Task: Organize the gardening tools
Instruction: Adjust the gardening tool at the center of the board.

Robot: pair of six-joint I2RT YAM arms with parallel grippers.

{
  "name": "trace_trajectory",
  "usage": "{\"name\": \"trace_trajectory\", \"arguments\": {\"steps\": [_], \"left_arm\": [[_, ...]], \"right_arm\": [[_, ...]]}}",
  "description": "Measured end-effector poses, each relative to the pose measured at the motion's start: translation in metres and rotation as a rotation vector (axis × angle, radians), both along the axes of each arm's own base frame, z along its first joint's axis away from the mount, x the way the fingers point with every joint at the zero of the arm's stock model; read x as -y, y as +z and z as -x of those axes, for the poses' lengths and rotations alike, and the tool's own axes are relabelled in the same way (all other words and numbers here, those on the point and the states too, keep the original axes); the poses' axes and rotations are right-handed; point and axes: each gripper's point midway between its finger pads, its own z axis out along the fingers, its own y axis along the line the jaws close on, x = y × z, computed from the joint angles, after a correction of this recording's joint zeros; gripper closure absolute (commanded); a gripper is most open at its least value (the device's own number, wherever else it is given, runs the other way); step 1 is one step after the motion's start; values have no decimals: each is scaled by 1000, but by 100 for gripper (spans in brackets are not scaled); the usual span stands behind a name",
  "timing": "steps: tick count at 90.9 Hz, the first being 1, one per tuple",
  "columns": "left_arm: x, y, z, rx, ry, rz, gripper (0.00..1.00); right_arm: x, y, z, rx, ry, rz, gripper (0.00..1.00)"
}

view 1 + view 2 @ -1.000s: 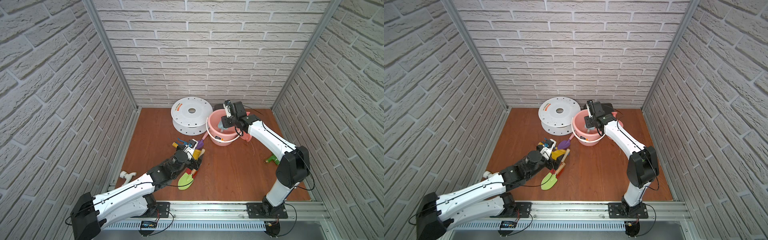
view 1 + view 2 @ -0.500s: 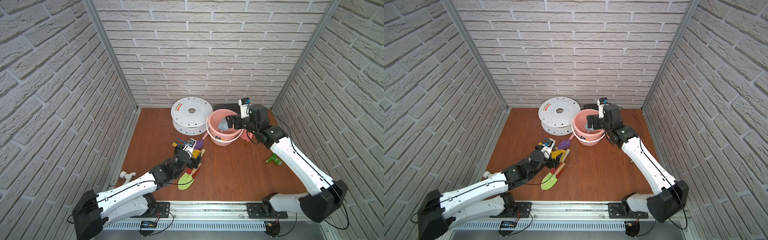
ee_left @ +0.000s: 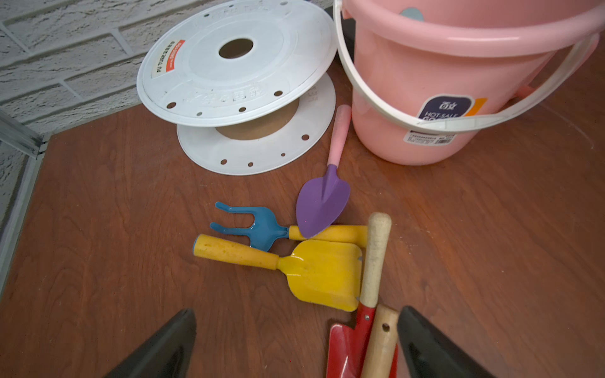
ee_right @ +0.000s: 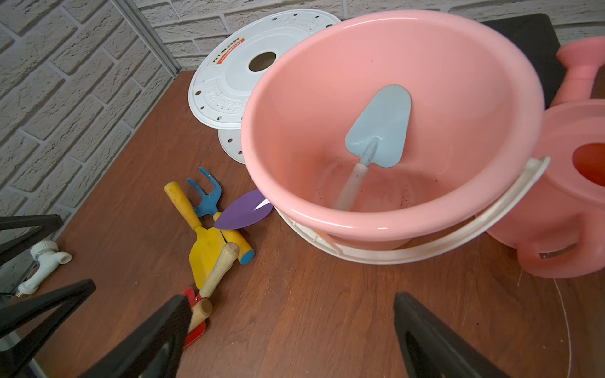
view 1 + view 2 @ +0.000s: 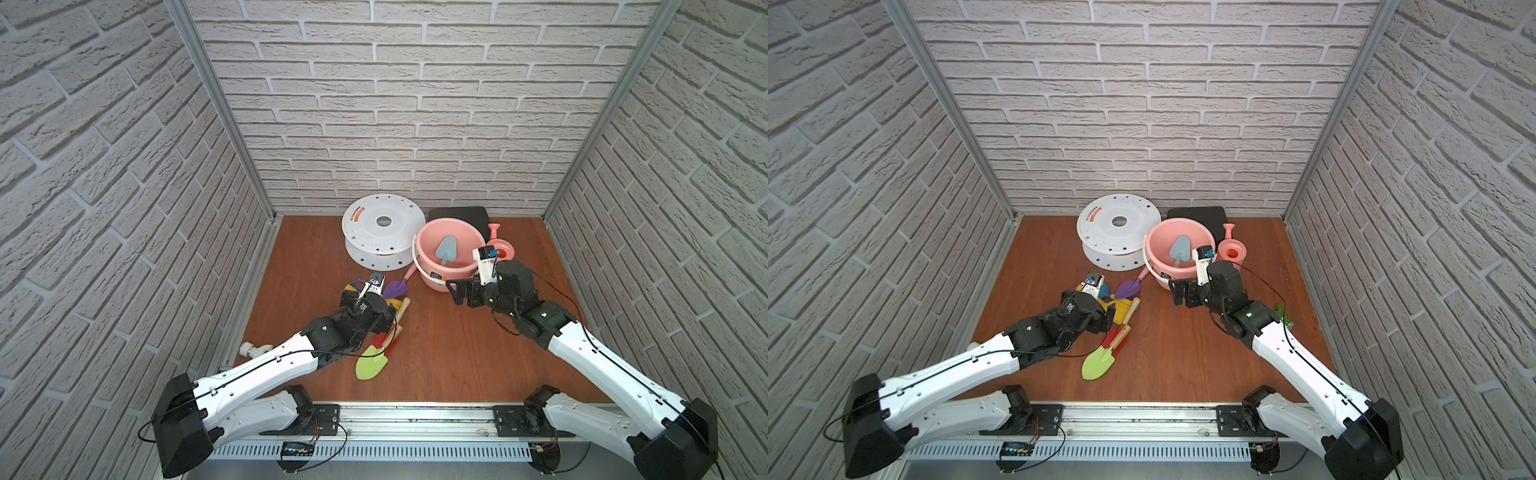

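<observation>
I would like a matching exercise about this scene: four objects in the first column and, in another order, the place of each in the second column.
Column A: 1 pale-blue trowel; 2 purple trowel; 3 watering can; 4 green spade.
Column B: a on the table beside the bucket; b blade over the blue fork handle; c inside the bucket; d the one lying farthest from the bucket.
Pairs: 1-c; 2-b; 3-a; 4-d.
</observation>
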Motion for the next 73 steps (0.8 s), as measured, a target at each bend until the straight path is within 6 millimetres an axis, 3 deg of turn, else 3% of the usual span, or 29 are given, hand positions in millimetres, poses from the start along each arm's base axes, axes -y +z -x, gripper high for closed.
{"name": "trace_trajectory", "arguments": {"steps": [31, 41, 59, 73], "left_arm": [[-5, -50, 28, -272, 61, -67, 11], [-10, -56, 31, -298, 102, -66, 16], [-27, -59, 15, -309, 214, -19, 16], [-36, -76, -9, -341, 265, 5, 18]], "right_arm": [[-6, 20, 5, 55, 20, -62, 0], [-7, 23, 6, 62, 26, -68, 0], [-10, 23, 7, 63, 31, -71, 0], [-11, 23, 8, 62, 36, -72, 0]]}}
